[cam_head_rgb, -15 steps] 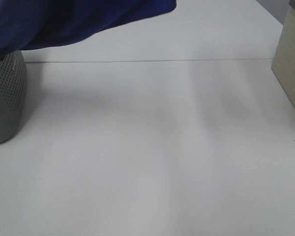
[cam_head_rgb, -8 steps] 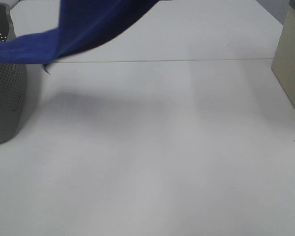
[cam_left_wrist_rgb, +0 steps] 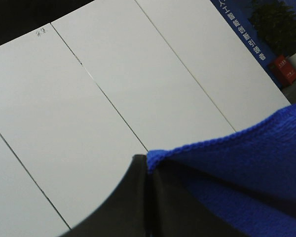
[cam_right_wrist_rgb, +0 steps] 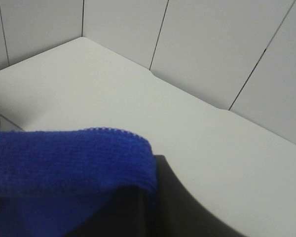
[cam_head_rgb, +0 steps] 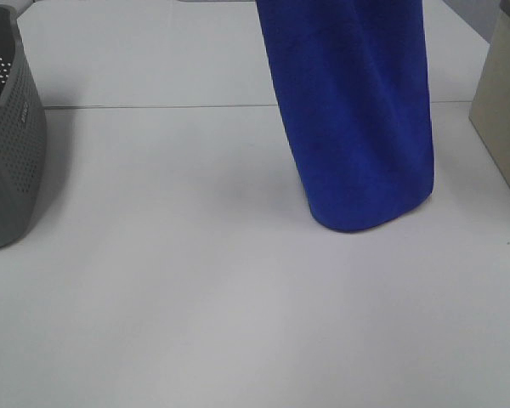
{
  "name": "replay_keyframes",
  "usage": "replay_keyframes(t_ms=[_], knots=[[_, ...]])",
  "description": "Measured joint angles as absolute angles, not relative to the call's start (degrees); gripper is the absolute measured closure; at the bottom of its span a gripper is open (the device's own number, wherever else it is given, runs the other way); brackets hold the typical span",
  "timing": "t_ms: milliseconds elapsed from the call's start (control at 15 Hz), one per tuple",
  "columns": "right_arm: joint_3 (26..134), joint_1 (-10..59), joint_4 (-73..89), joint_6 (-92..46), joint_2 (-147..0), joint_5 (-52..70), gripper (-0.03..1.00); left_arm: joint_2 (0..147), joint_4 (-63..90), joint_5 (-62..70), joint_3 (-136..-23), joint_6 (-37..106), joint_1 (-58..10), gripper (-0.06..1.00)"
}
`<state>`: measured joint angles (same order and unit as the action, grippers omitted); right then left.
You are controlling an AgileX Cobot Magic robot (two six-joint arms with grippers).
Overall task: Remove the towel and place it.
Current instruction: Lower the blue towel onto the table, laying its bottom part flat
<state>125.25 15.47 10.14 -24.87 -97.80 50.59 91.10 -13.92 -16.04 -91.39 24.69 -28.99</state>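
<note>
Blue towel [cam_head_rgb: 353,119] hanging from both my grippers
My left gripper [cam_left_wrist_rgb: 147,165] and right gripper [cam_right_wrist_rgb: 150,197] are each clamped on its hem; it hangs well right of the basket [cam_head_rgb: 13,153]

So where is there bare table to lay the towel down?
The table is bare across its near half, and between the grey basket and the hanging towel. It is tight only between the towel and the beige box at right.

your left gripper [cam_left_wrist_rgb: 146,165] has its dark jaws pressed flat together, pinching the towel [cam_left_wrist_rgb: 246,168] by its hem at the tips. your right gripper [cam_right_wrist_rgb: 149,200] is clamped likewise, with the hem folded over its tips.
</note>
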Motion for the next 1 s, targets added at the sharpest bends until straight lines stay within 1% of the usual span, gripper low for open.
replay_keyframes(t_ms=[133, 333, 467, 533, 733, 1000], knots=[[125.2, 15.5, 9.7, -26.5, -98.7, 48.0, 0.95, 92.1, -13.9, -17.0, -91.4, 24.7, -28.9, 0.94], [125.2, 15.5, 8.4, -28.5, -99.7, 43.1, 0.95, 93.2, -13.9, -22.1, -91.4, 25.7, -28.4, 0.94], [125.2, 15.5, 7.5, -29.0, -100.5, 38.3, 0.95, 93.7, -13.8, -23.4, -91.4, 26.0, -26.5, 0.94], [125.2, 15.5, 7.5, -29.1, -101.8, 32.0, 0.95, 94.3, -13.7, -24.6, -91.4, 26.0, -24.0, 0.94], [125.2, 15.5, 10.2, -29.1, -104.1, 26.0, 0.95, 95.7, -13.6, -27.3, -91.8, 26.0, -22.2, 0.94], [125.2, 15.5, 12.3, -29.3, -107.7, 20.3, 0.95, 101.8, -13.6, -28.5, -99.2, 26.0, -21.8, 0.94]])
